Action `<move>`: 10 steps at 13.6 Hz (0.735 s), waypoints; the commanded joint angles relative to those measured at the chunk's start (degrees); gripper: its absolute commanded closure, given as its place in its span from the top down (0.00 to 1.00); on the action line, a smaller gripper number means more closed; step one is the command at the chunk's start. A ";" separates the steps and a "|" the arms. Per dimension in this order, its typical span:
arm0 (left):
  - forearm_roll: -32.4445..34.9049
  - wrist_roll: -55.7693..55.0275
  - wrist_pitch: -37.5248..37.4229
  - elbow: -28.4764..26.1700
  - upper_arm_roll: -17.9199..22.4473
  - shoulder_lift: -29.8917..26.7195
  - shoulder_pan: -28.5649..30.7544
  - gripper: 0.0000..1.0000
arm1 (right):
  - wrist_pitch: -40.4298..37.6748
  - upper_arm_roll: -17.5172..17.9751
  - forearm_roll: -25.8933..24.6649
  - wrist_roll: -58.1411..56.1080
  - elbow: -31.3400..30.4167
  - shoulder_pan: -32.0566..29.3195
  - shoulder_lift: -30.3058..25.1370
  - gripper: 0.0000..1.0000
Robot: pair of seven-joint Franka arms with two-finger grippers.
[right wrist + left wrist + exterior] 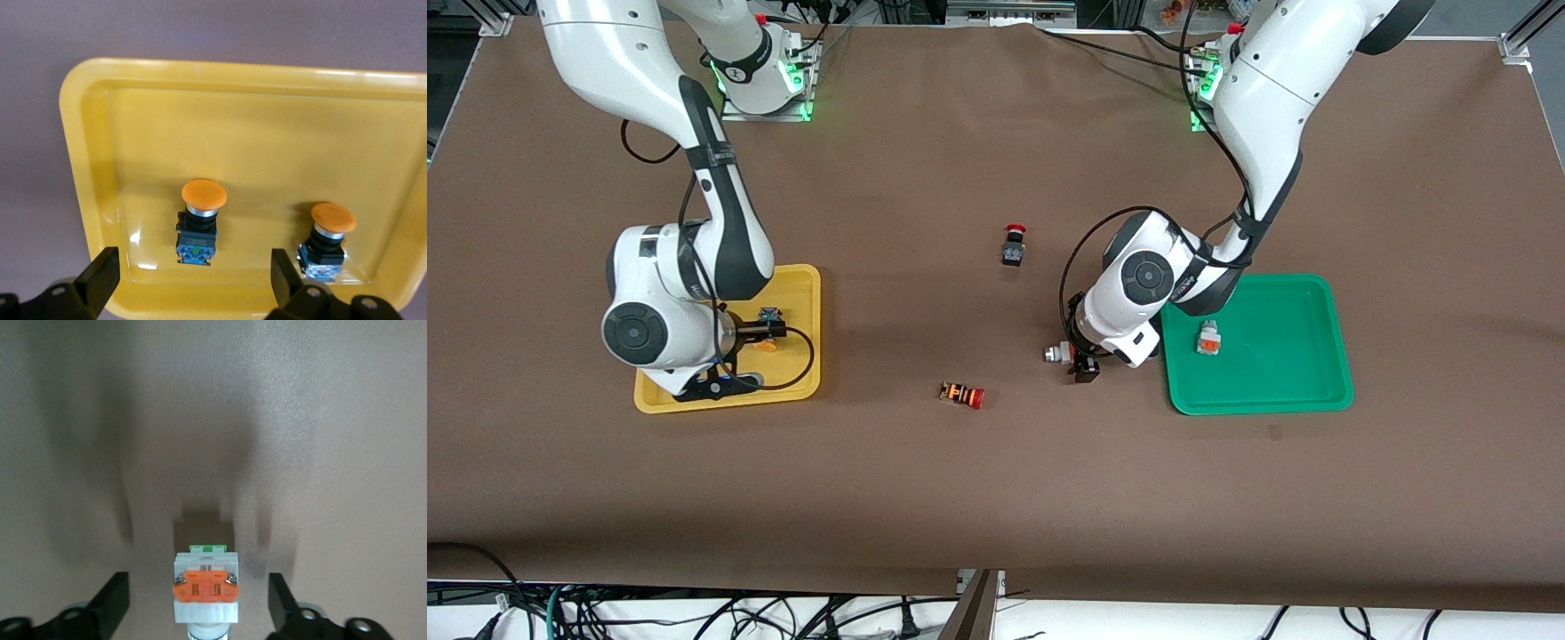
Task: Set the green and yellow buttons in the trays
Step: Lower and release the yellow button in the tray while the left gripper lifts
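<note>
My left gripper (199, 603) is spread, a white switch (205, 593) on the cloth between its fingers (untouched). A second white switch (1208, 339) lies in the green tray (1303, 391). My right gripper (193, 280) gapes over the yellow tray (267, 133), one yellow-capped switch (199, 223) between its jaws, another (325, 240) just outside them

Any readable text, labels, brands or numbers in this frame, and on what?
None can be read.
Left arm, wrist casing: a dark mark, too small to read.
White switch between the open left gripper: orange plate, no lettering visible.
Two yellow-capped switches in the yellow tray under the open right gripper: base labels blurred.
</note>
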 commanded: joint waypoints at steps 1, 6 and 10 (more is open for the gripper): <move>1.63 -2.25 1.90 0.24 0.33 0.39 -0.38 0.22 | -1.89 1.20 0.64 -0.34 0.89 -1.90 -0.93 1.00; 1.63 -1.46 -0.29 0.32 0.42 -1.10 0.50 0.12 | -6.37 11.13 -2.43 -0.43 0.89 -13.16 -8.39 1.00; 1.71 3.36 -9.06 0.85 1.21 -6.01 2.07 0.12 | -7.87 13.49 -2.88 -1.04 -0.25 -16.84 -15.59 1.00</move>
